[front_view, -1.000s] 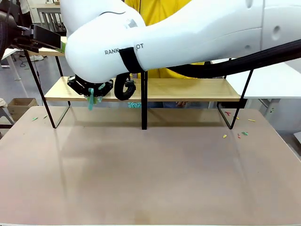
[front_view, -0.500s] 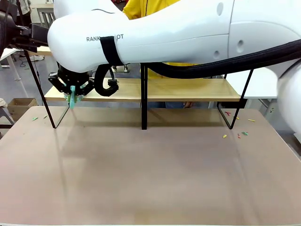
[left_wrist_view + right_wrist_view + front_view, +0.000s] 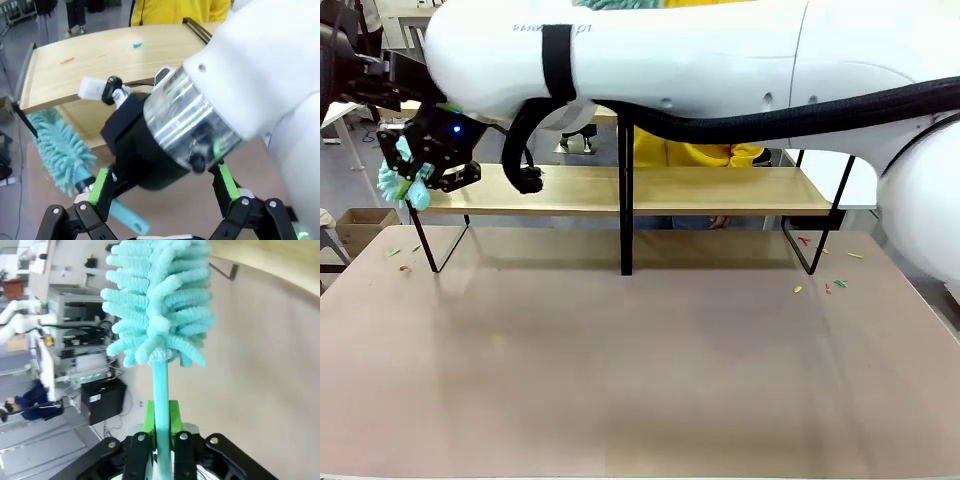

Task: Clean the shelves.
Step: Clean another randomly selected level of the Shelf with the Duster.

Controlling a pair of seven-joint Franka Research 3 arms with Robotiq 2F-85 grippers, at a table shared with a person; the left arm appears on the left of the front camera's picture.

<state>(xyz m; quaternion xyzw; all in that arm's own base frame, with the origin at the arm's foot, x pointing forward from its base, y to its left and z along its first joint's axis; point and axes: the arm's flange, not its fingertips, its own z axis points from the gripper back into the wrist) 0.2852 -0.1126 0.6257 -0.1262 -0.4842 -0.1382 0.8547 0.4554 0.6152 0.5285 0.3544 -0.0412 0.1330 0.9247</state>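
The shelves (image 3: 720,190) stand across the back of the beige table, two light-wood boards on a black frame with a central upright (image 3: 626,200). My right arm reaches across to their left end. Its gripper (image 3: 428,158) is shut on the handle of a teal fluffy duster (image 3: 398,182), whose head hangs just past the lower board's left edge. In the right wrist view the right gripper (image 3: 160,426) clamps the duster (image 3: 160,305) handle. My left gripper (image 3: 162,200) is open, close behind the right gripper, in front of the upper board (image 3: 125,60), which carries a few small coloured bits.
Small coloured scraps (image 3: 825,285) lie on the table near the rack's right leg, and a few more scraps (image 3: 395,255) near its left leg. A person in yellow (image 3: 695,150) stands behind the rack. A cardboard box (image 3: 360,225) sits on the floor at left.
My right arm has swept left along the lower board with the duster. The duster head has gone from near the middle to beyond the board's left end.
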